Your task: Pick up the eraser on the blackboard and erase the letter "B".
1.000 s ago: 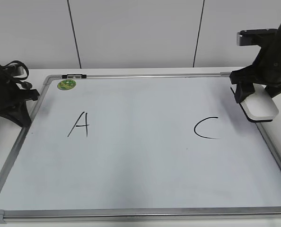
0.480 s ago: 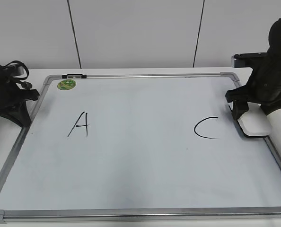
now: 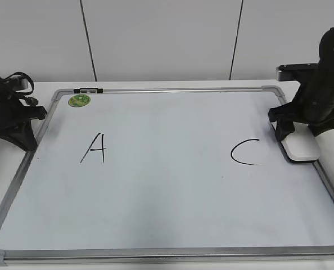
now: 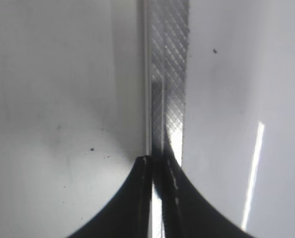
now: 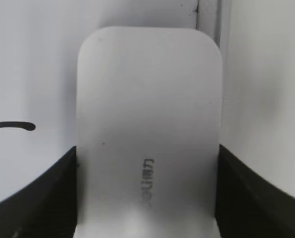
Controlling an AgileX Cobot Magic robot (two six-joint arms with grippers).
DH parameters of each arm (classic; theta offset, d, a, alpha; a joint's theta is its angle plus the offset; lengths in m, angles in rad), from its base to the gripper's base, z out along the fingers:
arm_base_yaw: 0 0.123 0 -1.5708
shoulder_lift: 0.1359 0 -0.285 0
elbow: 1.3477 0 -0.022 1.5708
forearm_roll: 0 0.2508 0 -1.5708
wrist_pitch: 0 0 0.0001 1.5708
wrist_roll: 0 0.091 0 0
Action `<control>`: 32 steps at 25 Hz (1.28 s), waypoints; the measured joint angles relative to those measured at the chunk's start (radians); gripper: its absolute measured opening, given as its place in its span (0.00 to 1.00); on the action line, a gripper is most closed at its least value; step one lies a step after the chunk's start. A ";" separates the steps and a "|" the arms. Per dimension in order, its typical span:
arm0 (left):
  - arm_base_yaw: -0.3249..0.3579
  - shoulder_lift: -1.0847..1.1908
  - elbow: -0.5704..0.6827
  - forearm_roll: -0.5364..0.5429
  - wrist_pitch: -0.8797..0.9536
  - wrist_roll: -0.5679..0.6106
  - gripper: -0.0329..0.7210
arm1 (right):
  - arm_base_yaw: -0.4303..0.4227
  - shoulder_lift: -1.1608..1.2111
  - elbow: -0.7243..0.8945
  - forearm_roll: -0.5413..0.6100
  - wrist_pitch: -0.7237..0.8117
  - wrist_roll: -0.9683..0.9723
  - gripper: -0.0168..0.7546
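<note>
My right gripper (image 3: 296, 134) is clamped on the eraser (image 3: 302, 147), one black finger (image 5: 43, 198) pressed against each long side of the white block; in the right wrist view the grey lettering on its top sits at about 6 o'clock, between the fingers. The eraser lies flat at the board's right edge, at about 3 o'clock on the blackboard (image 3: 172, 241), its far right corner over or just beside the silver frame strip. Whether its dark underside actually touches the white surface I cannot tell.

Just beside the eraser, at its 9 o'clock, stands the black "C" (image 3: 246, 153); the tip of one of its strokes shows in the right wrist view at the left edge. Farther out in the same direction, well apart, is the black "A" (image 3: 95, 148). Between these two the surface is bare white, and I see no letter "B" there. The round green sticker (image 3: 79, 100) sits at about 10 o'clock on the board, near the top left corner, with a small dark clip (image 3: 88, 90) on the top frame rail just above it.

My left gripper (image 4: 155, 198) has its jaws together, tips nearly touching, resting over the left frame strip at the board's 9 o'clock edge, holding nothing.
</note>
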 joint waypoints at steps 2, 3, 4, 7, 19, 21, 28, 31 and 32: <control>0.000 0.000 0.000 0.000 0.000 0.000 0.07 | 0.000 0.007 0.000 0.000 -0.005 0.002 0.70; 0.000 0.000 0.000 0.000 0.000 0.000 0.07 | 0.000 0.011 0.000 0.000 -0.007 0.002 0.70; 0.000 0.000 0.000 0.000 0.000 0.000 0.07 | 0.000 0.011 0.000 0.000 -0.009 0.002 0.71; 0.000 0.000 0.000 0.000 0.000 0.000 0.07 | 0.000 0.013 0.000 0.000 -0.011 0.002 0.76; 0.000 0.026 -0.079 0.011 0.072 0.000 0.13 | 0.000 -0.047 -0.161 0.000 0.152 -0.009 0.82; 0.000 0.036 -0.151 0.014 0.110 0.003 0.22 | 0.000 -0.066 -0.165 0.000 0.164 -0.016 0.82; 0.000 -0.003 -0.404 0.018 0.226 -0.045 0.55 | 0.000 -0.143 -0.166 0.000 0.270 -0.048 0.81; -0.006 -0.090 -0.409 0.023 0.242 -0.054 0.57 | 0.000 -0.202 -0.166 0.010 0.326 -0.062 0.80; -0.010 -0.128 -0.409 0.023 0.246 -0.055 0.58 | 0.000 -0.225 -0.166 0.016 0.350 -0.067 0.79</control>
